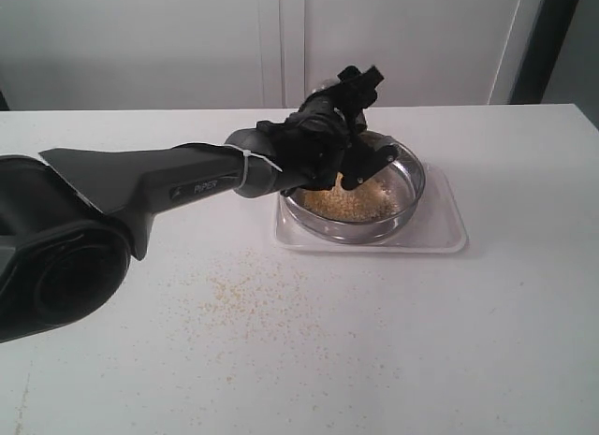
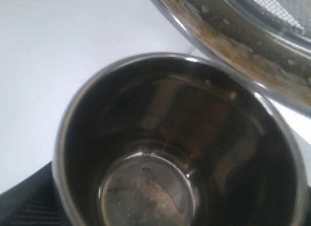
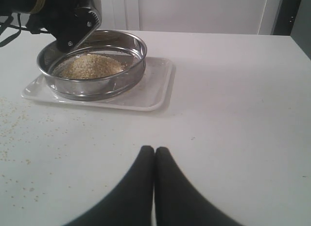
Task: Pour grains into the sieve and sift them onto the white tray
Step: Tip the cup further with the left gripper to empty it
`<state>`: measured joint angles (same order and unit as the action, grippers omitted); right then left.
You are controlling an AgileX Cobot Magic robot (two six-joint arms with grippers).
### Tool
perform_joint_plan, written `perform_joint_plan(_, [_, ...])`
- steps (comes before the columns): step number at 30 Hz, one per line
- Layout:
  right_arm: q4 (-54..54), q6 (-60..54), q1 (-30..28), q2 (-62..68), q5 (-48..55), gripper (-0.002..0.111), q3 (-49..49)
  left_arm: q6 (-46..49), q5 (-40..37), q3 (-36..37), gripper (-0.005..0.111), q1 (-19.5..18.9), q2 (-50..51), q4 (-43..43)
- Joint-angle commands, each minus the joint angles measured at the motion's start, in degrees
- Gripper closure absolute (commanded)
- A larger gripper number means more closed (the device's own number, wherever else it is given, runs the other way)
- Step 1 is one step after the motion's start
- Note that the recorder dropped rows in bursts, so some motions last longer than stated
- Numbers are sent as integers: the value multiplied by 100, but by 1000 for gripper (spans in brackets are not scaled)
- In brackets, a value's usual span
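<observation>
My left gripper [image 1: 360,126] holds a small steel cup [image 2: 160,138], tipped over the far left rim of the sieve [image 1: 412,178]. The cup's inside looks empty, with only dust on its bottom. The grains [image 1: 351,203] lie in a yellow-beige heap on the mesh of the sieve [image 3: 138,56], which stands on the white tray [image 1: 440,231]. My right gripper [image 3: 154,150] is shut on nothing and hovers low over the table, well away from the white tray [image 3: 155,85]. It is out of the exterior view.
Spilled grains [image 1: 234,299] are scattered over the white table in front of the tray, also seen as spilled grains [image 3: 14,124] beside it. The left arm [image 1: 140,187] stretches across the left half of the table. A white wall stands behind.
</observation>
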<state>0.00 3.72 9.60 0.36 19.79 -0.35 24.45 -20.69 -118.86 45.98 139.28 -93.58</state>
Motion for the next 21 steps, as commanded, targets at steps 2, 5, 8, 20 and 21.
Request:
perform_joint_plan(2, [-37, -1, -47, -36, -10, 108, 35, -443, -408, -54, 107, 59, -229, -441])
perform_joint_plan(5, [-37, -1, -47, -36, -10, 108, 35, -989, -296, -54, 107, 14, -185, -441])
perform_joint_plan(8, [-37, -1, -47, -36, -10, 108, 35, -802, -607, -9, 107, -1, -158, -459])
perform_joint_plan(20, [-37, -1, -47, -36, -10, 108, 35, -916, -817, 93, 107, 29, -293, -636])
perform_joint_plan(21, [-37, -1, -47, -36, -10, 108, 35, -902, -1008, 118, 107, 47, -293, -636])
